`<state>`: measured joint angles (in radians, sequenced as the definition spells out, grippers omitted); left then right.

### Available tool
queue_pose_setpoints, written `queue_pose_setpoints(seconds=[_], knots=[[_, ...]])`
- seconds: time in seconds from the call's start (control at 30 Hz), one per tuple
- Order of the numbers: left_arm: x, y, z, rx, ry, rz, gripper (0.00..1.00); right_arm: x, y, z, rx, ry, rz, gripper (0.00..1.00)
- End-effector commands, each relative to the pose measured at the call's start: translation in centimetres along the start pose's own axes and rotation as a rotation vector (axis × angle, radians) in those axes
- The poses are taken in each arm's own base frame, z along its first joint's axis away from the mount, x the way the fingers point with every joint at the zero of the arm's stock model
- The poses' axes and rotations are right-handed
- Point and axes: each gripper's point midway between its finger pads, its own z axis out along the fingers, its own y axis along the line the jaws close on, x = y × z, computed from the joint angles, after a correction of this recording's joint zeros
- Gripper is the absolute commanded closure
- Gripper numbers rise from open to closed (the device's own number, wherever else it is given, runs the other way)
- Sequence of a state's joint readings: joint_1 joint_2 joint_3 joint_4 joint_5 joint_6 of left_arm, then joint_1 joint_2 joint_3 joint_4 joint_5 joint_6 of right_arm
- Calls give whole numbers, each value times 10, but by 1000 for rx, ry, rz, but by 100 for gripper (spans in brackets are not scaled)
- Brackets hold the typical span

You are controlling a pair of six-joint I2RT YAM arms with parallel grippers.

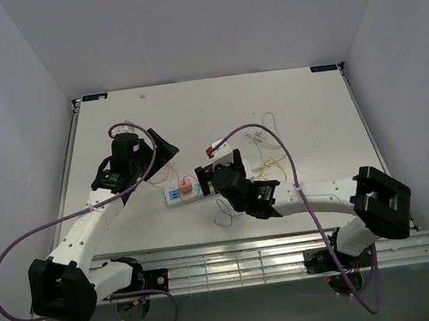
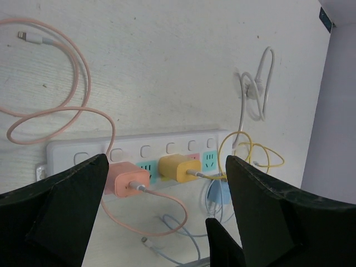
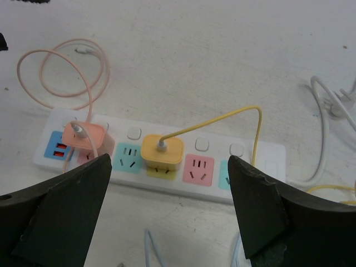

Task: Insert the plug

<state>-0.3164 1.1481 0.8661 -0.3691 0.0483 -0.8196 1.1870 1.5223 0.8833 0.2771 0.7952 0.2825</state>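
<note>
A white power strip [image 1: 181, 193] lies mid-table. A pink charger [image 2: 125, 179] and a yellow charger [image 2: 177, 167] are plugged into it; both show in the right wrist view too, the pink one [image 3: 83, 135] and the yellow one [image 3: 161, 151]. A light blue charger [image 2: 219, 194] lies loose on the table beside the strip, partly hidden by my left finger. My left gripper [image 2: 167, 160] is open and empty, above the table behind the strip. My right gripper [image 3: 168, 161] is open and empty, hovering over the yellow charger. A pink socket [image 3: 198, 168] and a teal socket [image 3: 129, 156] are free.
A looped pink cable [image 3: 61, 72] lies behind the strip. A yellow cable [image 2: 250, 153] and a white cable [image 2: 256, 89] lie towards the strip's end. A thin blue cable [image 3: 151, 250] trails on the near side. A metal grate [image 1: 258, 261] borders the near table edge.
</note>
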Motion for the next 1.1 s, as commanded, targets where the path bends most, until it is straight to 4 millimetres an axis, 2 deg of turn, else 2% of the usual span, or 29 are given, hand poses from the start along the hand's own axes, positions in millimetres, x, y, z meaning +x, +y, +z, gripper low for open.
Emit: queue_pose_setpoints(seconds=[0.0,0.03,0.07,0.1,0.2,0.23,0.3,0.33,0.4,0.43,0.47,0.53,0.67,0.7,0.73,0.8,0.83,0.87,0.9,0.93,1.0,1.03,1.07], knots=[[-18,-20,-23,56,-52,41,2,1,-7,-26,-19,92,48,10],[-17,-23,-26,69,-48,54,2,-6,-14,-34,-18,86,74,10],[-18,-26,-30,85,-50,61,2,-3,-19,-39,-14,98,84,10],[-17,-28,-32,97,-45,71,2,9,-26,-46,-1,132,103,10],[-13,-35,-37,137,-22,95,2,21,-45,-68,-14,171,152,10],[-12,-35,-36,137,-13,97,2,31,-53,-77,-25,187,181,10],[-7,-34,-35,143,7,98,2,44,-58,-86,-62,225,222,10],[-5,-33,-33,144,17,99,2,55,-70,-89,-50,238,261,10],[0,-33,-31,149,40,101,2,70,-79,-93,-68,292,308,10],[2,-32,-30,146,45,100,2,71,-98,-88,-29,294,358,10],[5,-31,-28,146,58,99,2,85,-102,-89,-45,341,387,10],[7,-30,-26,149,62,103,2,85,-123,-80,3,337,436,10],[13,-27,-22,150,80,102,2,67,-149,-58,80,274,436,10],[14,-27,-21,153,83,102,2,49,-150,-50,77,232,458,10],[16,-26,-19,151,90,98,2,52,-158,-41,110,244,481,9],[19,-23,-17,144,99,95,2,37,-165,-26,121,218,522,8],[19,-22,-15,141,100,98,2,46,-173,-14,157,254,540,4],[20,-20,-14,135,106,98,2,47,-177,-8,169,264,546,2],[20,-20,-13,131,104,98,2,38,-181,2,183,257,553,1],[20,-18,-12,122,102,97,2,53,-189,13,223,300,554,4],[20,-19,-11,126,100,100,2,49,-191,28,226,291,543,11],[20,-17,-11,123,99,99,2,42,-189,42,198,275,523,42],[20,-18,-10,124,97,102,2,33,-186,50,173,253,508,59]])
